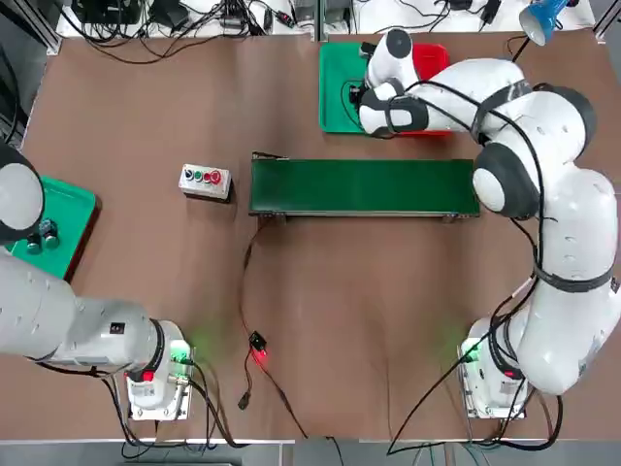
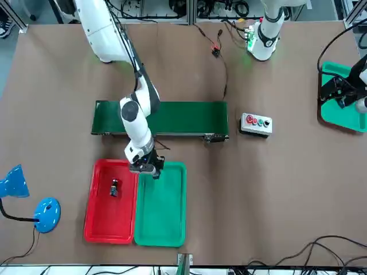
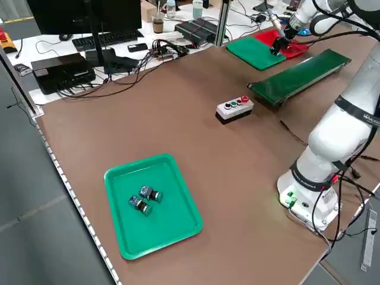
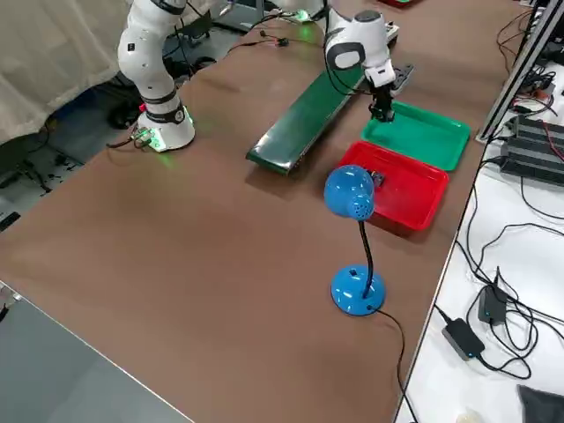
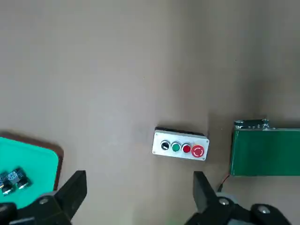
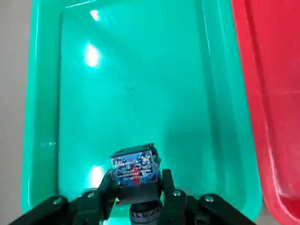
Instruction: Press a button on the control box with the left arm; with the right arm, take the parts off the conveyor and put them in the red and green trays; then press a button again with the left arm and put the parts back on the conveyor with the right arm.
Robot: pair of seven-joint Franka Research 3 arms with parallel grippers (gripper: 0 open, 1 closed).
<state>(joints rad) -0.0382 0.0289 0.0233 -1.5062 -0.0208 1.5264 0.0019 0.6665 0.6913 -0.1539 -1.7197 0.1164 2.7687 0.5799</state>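
Brown table; right claw (image 6: pixel 138 187) grips labelled part (image 6: pixel 135 168) over green tray (image 6: pixel 140 93).

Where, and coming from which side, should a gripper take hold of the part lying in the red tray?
Grip the small dark part across the middle of its body, likely from straight above. In the front view it lies lengthwise with the red tray's long walls, well inside the rim, so fingers could probably close on its two long sides without meeting a wall.
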